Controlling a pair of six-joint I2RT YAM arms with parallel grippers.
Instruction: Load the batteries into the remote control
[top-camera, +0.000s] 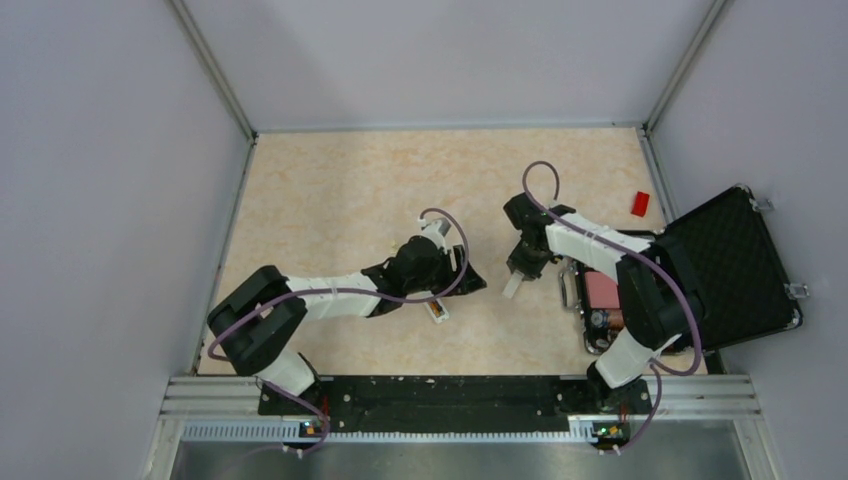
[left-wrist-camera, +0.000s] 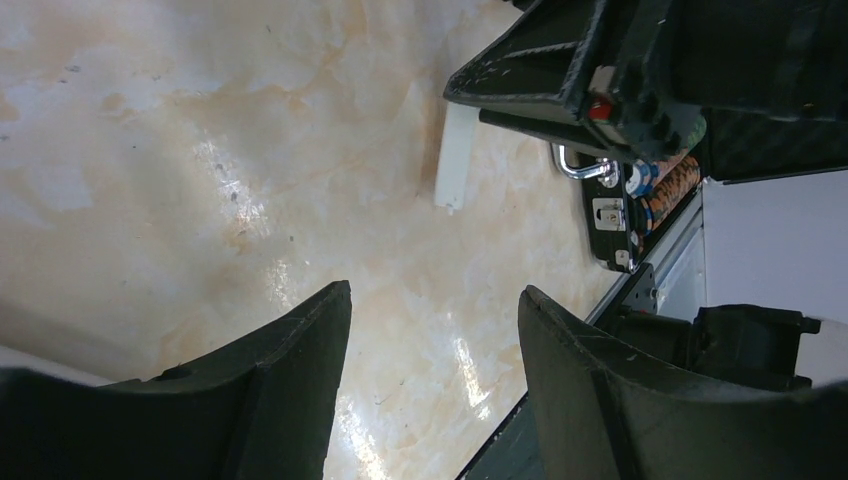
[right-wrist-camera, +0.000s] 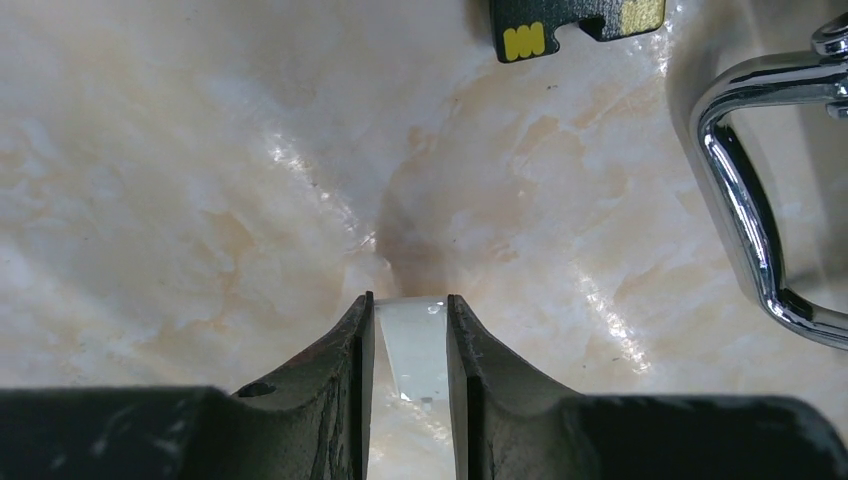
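Just below my left wrist, a short white end of the remote control (top-camera: 437, 312) pokes out, the rest hidden under the arm. A copper-orange and black battery (top-camera: 436, 311) shows in it; a second one I cannot make out. My left gripper (top-camera: 474, 283) (left-wrist-camera: 435, 290) stands open over bare table and points right. My right gripper (top-camera: 520, 268) (right-wrist-camera: 410, 300) is shut on a thin, flat white plastic piece (top-camera: 513, 286) (right-wrist-camera: 412, 340) (left-wrist-camera: 455, 160), which hangs down from the fingers just above the table. The two grippers face each other, a little apart.
An open black case (top-camera: 722, 262) lies at the right, with a pink item (top-camera: 603, 290) and striped rolls (left-wrist-camera: 668, 183) inside. Its chrome handle (right-wrist-camera: 745, 215) is just right of my right gripper. A small red object (top-camera: 640, 203) lies behind the case. Walls enclose the table.
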